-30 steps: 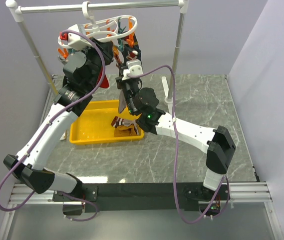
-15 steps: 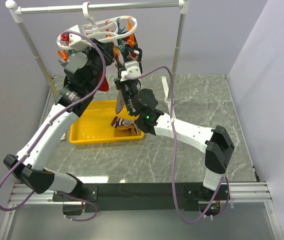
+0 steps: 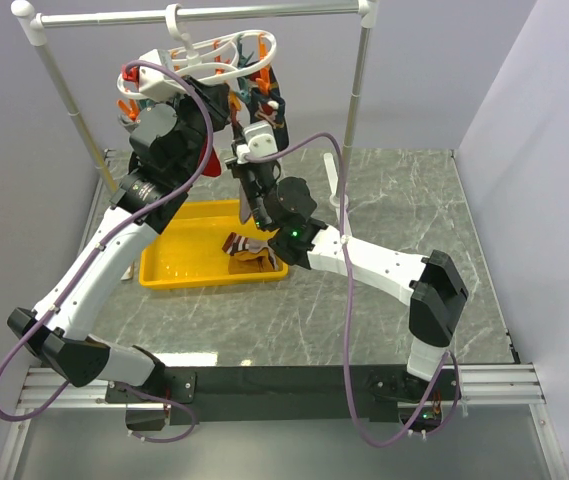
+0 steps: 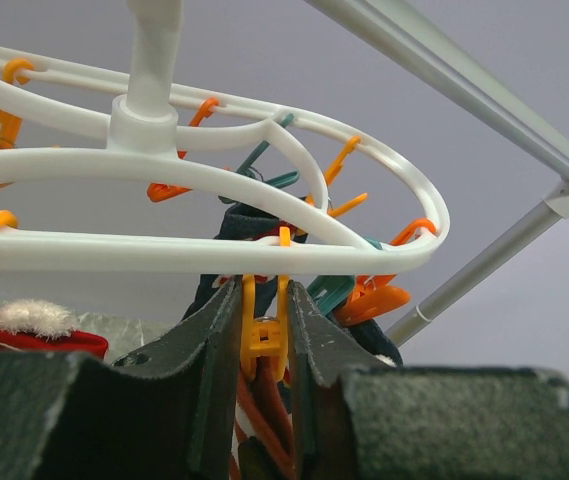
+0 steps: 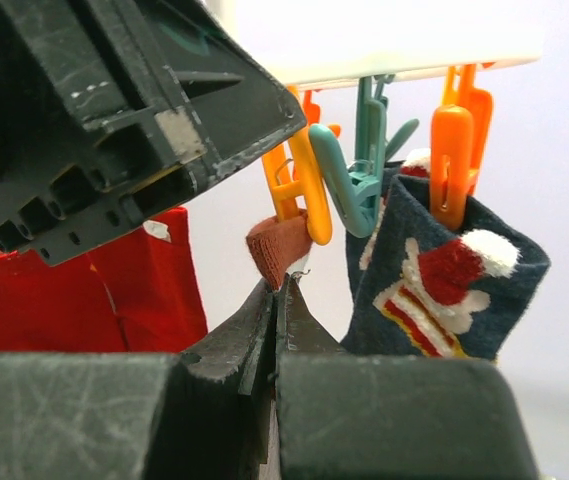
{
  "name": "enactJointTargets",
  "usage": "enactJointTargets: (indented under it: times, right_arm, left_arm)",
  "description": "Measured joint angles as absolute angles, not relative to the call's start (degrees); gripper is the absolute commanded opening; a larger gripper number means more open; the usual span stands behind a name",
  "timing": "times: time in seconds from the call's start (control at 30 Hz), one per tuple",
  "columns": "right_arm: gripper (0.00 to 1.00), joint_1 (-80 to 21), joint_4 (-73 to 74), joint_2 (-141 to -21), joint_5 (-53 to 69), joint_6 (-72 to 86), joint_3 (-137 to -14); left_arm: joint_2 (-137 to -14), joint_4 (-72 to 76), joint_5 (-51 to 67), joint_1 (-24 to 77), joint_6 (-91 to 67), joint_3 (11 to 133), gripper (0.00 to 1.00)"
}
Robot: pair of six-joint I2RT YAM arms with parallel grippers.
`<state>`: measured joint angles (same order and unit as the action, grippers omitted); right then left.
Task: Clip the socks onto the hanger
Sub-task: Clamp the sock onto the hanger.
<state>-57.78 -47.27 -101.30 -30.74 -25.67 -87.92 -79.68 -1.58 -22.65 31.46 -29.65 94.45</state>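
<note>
Two grips we saw, cramped under the hanger (image 4: pixel 364 172): left gripper (image 4: pixel 264 300) squeezed one clothespin (image 4: pixel 264 338), right gripper (image 5: pixel 277 295) pinched one sock (image 5: pixel 274 250).

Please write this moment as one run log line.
left pincer: shut on orange clothespin | right pincer: shut on brown sock | stage: clipping

No word, number, brand or sign can be read in any view. The hanger (image 4: pixel 384 175) and the socks (image 5: pixel 444 300) carry no legible print. The red and white figure on one sock is a pattern, not lettering.
</note>
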Motion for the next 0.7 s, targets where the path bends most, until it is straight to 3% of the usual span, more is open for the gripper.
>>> enactJointTargets:
  times: [0.7]
  right_arm:
    - [0.0,-57.8,-48.3,-101.9,-29.3,-28.2,-90.0]
  left_arm:
    - [-79.7,-1.5,-23.0,31.6,-29.6,94.5,0.27]
